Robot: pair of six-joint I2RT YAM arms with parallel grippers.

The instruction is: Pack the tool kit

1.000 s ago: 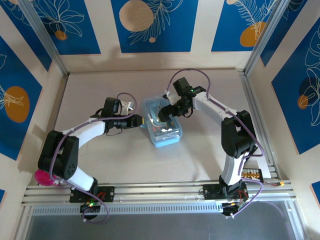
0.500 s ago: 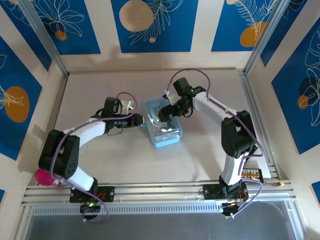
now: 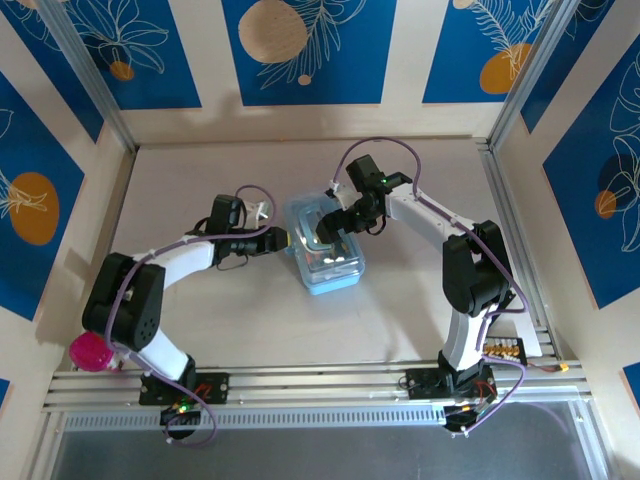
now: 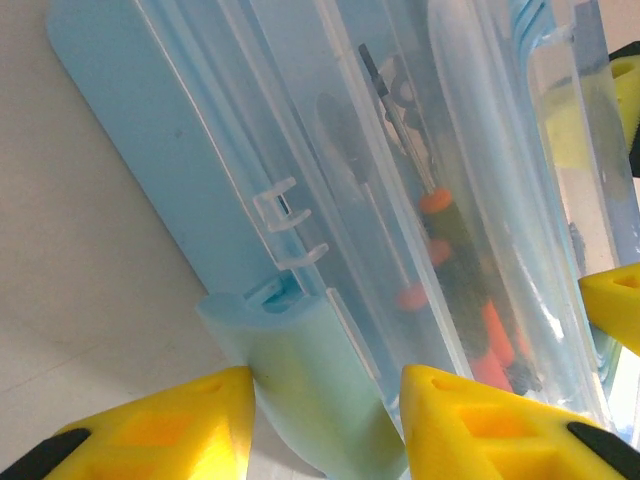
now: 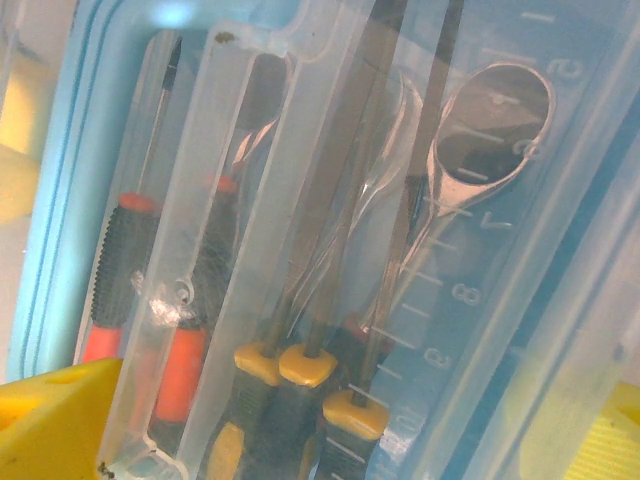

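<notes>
Judging from how things lie, I'd call the packing nearly over. The tool kit [image 3: 325,255] sits mid-table between my arms, with the screwdrivers [image 5: 130,270] and wrench [image 5: 490,140] lying inside under the clear lid [image 5: 560,330], which looks down or nearly so. My left claw [image 3: 283,240] is part open around the latch tab [image 4: 300,390] at the case's left edge. My right claw [image 3: 325,235] hangs spread wide just above the lid, holding nothing. What's left, I think, is snapping that latch home.
</notes>
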